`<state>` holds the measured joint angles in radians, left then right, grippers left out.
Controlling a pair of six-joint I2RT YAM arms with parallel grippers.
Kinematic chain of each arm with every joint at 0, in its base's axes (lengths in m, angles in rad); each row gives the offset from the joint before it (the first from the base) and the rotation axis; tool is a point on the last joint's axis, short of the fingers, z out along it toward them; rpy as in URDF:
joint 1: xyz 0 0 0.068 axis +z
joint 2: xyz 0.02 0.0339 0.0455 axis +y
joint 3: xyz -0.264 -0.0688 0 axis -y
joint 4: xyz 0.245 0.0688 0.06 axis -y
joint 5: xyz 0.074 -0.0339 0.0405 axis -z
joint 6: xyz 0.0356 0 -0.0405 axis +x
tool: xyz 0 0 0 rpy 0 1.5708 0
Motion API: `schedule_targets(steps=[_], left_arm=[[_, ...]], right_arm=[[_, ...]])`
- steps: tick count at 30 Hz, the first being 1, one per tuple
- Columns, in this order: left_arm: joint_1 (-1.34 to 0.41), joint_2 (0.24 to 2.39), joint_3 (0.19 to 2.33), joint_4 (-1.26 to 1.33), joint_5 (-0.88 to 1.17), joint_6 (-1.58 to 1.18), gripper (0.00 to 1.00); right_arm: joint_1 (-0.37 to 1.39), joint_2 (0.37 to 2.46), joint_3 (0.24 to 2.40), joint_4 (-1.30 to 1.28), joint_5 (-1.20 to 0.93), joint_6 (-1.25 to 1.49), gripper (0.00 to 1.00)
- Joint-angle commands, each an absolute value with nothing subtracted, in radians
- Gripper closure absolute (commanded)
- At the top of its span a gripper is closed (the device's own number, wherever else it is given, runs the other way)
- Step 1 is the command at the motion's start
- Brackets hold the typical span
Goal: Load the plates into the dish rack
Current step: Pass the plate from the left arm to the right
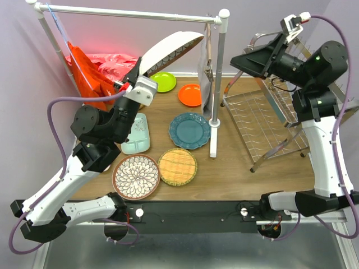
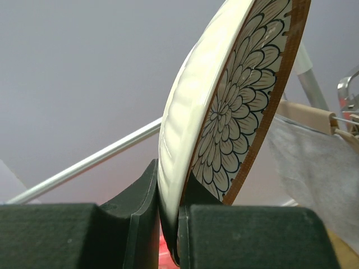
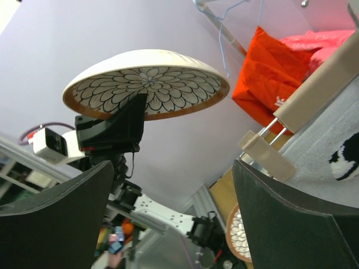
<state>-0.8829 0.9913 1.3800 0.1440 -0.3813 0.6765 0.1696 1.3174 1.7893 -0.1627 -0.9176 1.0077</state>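
Above the wooden surface point(image 1: 235, 174), the left tool point(image 1: 136, 72) pinches a floral plate point(image 1: 171, 49) by its rim, held high, probably for a handover. The right tool point(image 1: 249, 60) hangs spread near the rack point(image 1: 263, 117).

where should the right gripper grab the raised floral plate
Probably the free rim of the raised floral plate, opposite where the left gripper pinches it. The plate is tilted, with that edge jutting up toward the open right gripper. Come in edge-on from the right side, one finger over each face.
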Motion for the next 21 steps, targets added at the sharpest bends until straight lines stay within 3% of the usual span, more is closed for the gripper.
schedule_targets(steps=[1, 11, 21], left_arm=[[-0.893, 0.965, 1.43, 0.354, -0.347, 0.851, 1.0], [-0.959, 0.997, 1.398, 0.497, -0.353, 1.239, 1.0], [-0.986, 1.043, 1.439, 0.499, -0.344, 1.321, 1.0]], right_arm=[[0.238, 1.341, 1.79, -0.088, -0.876, 1.129, 0.05], [0.345, 1.4, 1.914, -0.051, -0.778, 1.273, 0.08], [0.36, 1.457, 2.002, -0.051, -0.718, 1.399, 0.1]])
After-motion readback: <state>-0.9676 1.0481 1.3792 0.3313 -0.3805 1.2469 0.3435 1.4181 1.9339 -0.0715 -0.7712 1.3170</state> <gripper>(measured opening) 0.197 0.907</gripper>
